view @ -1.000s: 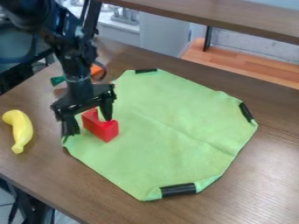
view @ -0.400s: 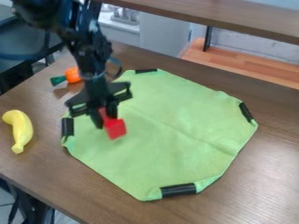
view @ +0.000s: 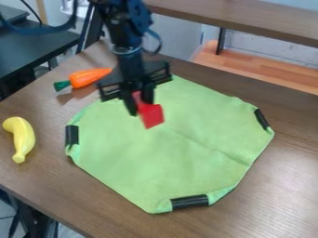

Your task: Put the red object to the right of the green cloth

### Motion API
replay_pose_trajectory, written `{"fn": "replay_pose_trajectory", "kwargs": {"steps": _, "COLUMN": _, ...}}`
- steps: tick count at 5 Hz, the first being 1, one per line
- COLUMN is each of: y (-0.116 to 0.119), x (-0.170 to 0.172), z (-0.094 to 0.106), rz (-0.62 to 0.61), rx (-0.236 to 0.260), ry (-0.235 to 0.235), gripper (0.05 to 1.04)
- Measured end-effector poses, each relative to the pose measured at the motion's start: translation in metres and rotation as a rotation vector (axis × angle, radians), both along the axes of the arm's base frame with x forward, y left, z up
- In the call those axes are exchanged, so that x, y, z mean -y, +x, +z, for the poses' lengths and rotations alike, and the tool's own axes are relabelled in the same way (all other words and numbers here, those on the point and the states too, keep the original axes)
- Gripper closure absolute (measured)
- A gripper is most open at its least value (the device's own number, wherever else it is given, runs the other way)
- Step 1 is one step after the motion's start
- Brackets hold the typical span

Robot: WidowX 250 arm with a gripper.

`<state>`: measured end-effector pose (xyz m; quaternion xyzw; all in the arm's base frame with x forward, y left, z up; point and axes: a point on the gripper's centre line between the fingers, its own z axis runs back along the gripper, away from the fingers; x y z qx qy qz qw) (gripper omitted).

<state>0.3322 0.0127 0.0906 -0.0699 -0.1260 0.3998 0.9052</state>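
My black gripper (view: 140, 102) is shut on the red object (view: 151, 115), holding it over the upper left part of the green cloth (view: 180, 153). The red object hangs tilted, its block-like end pointing down. Spread on the wooden table, the cloth has black bands at several of its corners.
On the table left of the cloth lies a yellow banana (view: 22, 138). An orange carrot with a green top (view: 88, 78) lies behind it, left of the arm. A raised wooden shelf (view: 248, 23) runs along the back, and brown table surface (view: 288, 162) borders the cloth at right.
The gripper closed on the red object, lifted it from the cloth's left part and carried it up and to the right in the view. The carrot came out from behind the arm.
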Motion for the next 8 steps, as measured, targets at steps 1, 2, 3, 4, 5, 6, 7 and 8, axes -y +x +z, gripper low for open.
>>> {"fn": "replay_pose_trajectory", "kwargs": {"steps": 1, "y": 0.010, "x": 0.028, "z": 0.007, "rz": -0.043, "rx": 0.009, "ry": -0.037, "gripper": 0.827}}
{"fn": "replay_pose_trajectory", "kwargs": {"steps": 2, "y": 0.014, "x": 0.068, "z": -0.006, "rz": -0.130, "rx": -0.019, "ry": -0.046, "gripper": 0.827}}
{"fn": "replay_pose_trajectory", "kwargs": {"steps": 3, "y": 0.020, "x": 0.101, "z": -0.017, "rz": -0.181, "rx": -0.018, "ry": -0.033, "gripper": 0.827}}
{"fn": "replay_pose_trajectory", "kwargs": {"steps": 4, "y": 0.018, "x": 0.136, "z": -0.036, "rz": -0.262, "rx": -0.006, "ry": -0.003, "gripper": 0.827}}
{"fn": "replay_pose_trajectory", "kwargs": {"steps": 5, "y": 0.024, "x": 0.159, "z": -0.044, "rz": -0.300, "rx": 0.021, "ry": 0.021, "gripper": 0.827}}
{"fn": "replay_pose_trajectory", "kwargs": {"steps": 6, "y": 0.029, "x": 0.184, "z": -0.050, "rz": -0.331, "rx": 0.038, "ry": 0.024, "gripper": 0.827}}
{"fn": "replay_pose_trajectory", "kwargs": {"steps": 7, "y": 0.033, "x": 0.200, "z": -0.057, "rz": -0.337, "rx": 0.039, "ry": 0.030, "gripper": 0.827}}
{"fn": "replay_pose_trajectory", "kwargs": {"steps": 8, "y": 0.034, "x": 0.213, "z": -0.059, "rz": -0.346, "rx": 0.044, "ry": 0.025, "gripper": 0.827}}
